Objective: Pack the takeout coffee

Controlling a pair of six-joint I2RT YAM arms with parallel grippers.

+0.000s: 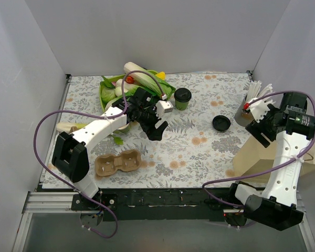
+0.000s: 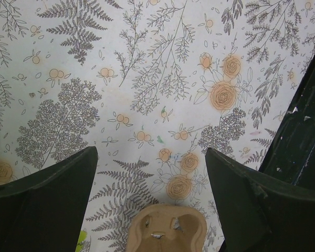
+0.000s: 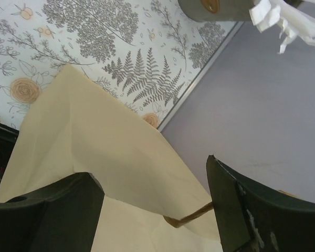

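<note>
Left arm: It is reaching up from the lower left of the top view and bending toward the middle.
Left gripper (image 1: 155, 127): It is pointing down at the table cloth (image 2: 68, 31). Its two dark fingers are sitting wide apart and holding nothing.
Left wrist view: It is showing the leaf and flower print up close. The cup tray (image 2: 168, 229) is peeking in at the bottom edge.
Cup tray (image 1: 118, 163): It is lying flat at the lower left, brown, bumpy card with two round holes.
Takeout coffee (image 1: 182, 98): It is standing upright in the upper middle, just right of the left arm. It is a small round green paper cup wearing a black top. Only the top view is showing it.
Loose lid (image 1: 221, 123): It is lying flat, round and black.
Right arm: It is rising at the right edge and leaning over the paper bag (image 1: 260, 157).
Right gripper (image 1: 258, 134): Its fingers are spreading wide and gripping nothing.
Right wrist view: It is showing the smooth cream bag (image 3: 94, 131) below the fingers, and the grey cup (image 3: 215, 8) with white straws (image 3: 283, 18) at the upper right.
</note>
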